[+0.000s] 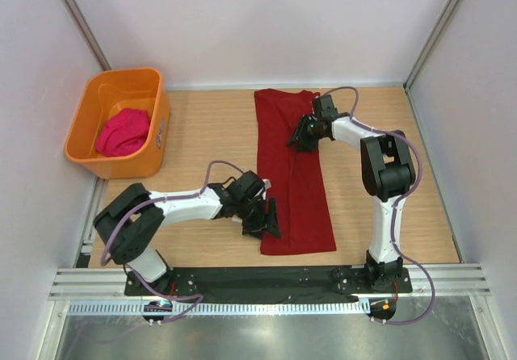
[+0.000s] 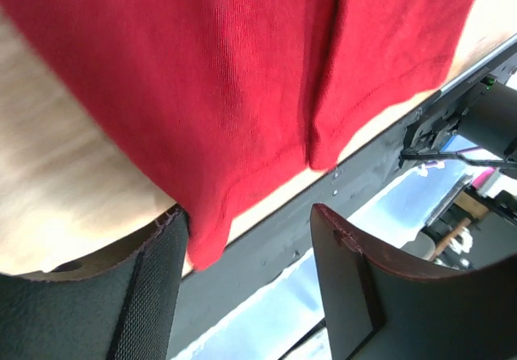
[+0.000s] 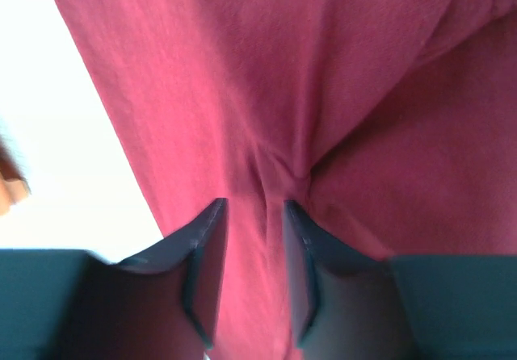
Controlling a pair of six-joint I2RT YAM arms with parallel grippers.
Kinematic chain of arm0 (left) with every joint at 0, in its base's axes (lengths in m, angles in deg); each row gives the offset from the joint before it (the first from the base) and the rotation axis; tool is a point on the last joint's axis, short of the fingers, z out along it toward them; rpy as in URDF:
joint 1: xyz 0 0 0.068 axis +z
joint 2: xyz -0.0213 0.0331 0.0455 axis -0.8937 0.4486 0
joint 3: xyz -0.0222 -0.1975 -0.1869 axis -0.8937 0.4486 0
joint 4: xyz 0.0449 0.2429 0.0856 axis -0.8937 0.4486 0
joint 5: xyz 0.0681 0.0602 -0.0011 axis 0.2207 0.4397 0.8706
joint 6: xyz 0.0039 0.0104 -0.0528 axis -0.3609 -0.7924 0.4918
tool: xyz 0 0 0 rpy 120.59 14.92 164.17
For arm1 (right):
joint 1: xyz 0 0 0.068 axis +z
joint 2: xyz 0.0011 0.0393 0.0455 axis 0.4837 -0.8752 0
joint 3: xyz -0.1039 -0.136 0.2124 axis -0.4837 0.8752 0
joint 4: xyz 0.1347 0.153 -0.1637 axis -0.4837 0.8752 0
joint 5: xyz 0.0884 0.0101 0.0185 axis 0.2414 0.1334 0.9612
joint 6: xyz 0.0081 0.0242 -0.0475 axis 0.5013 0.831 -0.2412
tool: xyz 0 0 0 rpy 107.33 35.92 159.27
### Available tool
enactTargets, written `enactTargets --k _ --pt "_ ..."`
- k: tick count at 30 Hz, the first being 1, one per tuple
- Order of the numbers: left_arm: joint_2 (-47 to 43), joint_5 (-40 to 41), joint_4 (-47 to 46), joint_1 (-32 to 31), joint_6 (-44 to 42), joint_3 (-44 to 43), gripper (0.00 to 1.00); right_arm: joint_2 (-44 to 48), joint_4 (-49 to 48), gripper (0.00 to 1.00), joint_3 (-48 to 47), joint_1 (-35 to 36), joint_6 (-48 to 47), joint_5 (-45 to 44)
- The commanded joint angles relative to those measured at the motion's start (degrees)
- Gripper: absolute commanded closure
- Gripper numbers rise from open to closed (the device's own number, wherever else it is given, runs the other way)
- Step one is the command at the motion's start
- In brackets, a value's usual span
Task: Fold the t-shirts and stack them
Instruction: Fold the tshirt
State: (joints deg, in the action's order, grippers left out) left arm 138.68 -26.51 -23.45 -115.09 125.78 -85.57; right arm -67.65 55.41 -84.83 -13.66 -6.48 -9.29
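Note:
The dark crimson t-shirt (image 1: 295, 190) lies on the wooden table as a long strip, folded lengthwise. My left gripper (image 1: 262, 219) is open at its near left corner. In the left wrist view (image 2: 246, 211) the shirt's hem corner (image 2: 206, 243) hangs beside the left finger. My right gripper (image 1: 300, 138) sits on the shirt's far right part. In the right wrist view (image 3: 252, 203) its jaws stand narrow, with a puckered ridge of the crimson cloth (image 3: 323, 69) between them. The magenta-pink t-shirt (image 1: 123, 131) lies crumpled in the orange tub.
The orange tub (image 1: 89, 110) stands at the far left of the table. A black strip and metal rail (image 1: 275, 278) run along the near edge, just below the shirt's hem. White walls enclose the table on three sides.

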Motion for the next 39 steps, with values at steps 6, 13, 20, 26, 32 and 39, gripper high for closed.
enactTargets --k 6,13,20,26,32,39 --pt "-13.37 8.01 16.46 0.15 -5.17 -4.83 0.33 20.38 25.05 0.4 -1.7 0.29 -13.1 -16.77" --pt "-15.05 8.1 15.59 3.13 -5.35 -2.63 0.35 37.88 21.24 0.39 22.12 -0.15 -13.36 -19.09" --pt "-16.1 8.62 18.39 5.43 -6.67 -8.52 0.36 28.8 6.29 0.29 16.0 0.46 -14.07 -19.44" --pt "-19.26 8.45 17.96 5.43 -5.0 -4.92 0.36 12.03 6.44 0.27 -2.8 4.68 -15.21 -26.45" --pt "-22.43 8.89 16.12 5.43 -3.07 -0.09 0.35 -0.13 7.51 0.34 -18.72 6.88 -17.66 -33.32" --pt "-20.68 8.1 15.06 5.95 -3.59 0.53 0.34 -10.95 5.49 0.44 -27.17 8.64 -21.01 -36.04"
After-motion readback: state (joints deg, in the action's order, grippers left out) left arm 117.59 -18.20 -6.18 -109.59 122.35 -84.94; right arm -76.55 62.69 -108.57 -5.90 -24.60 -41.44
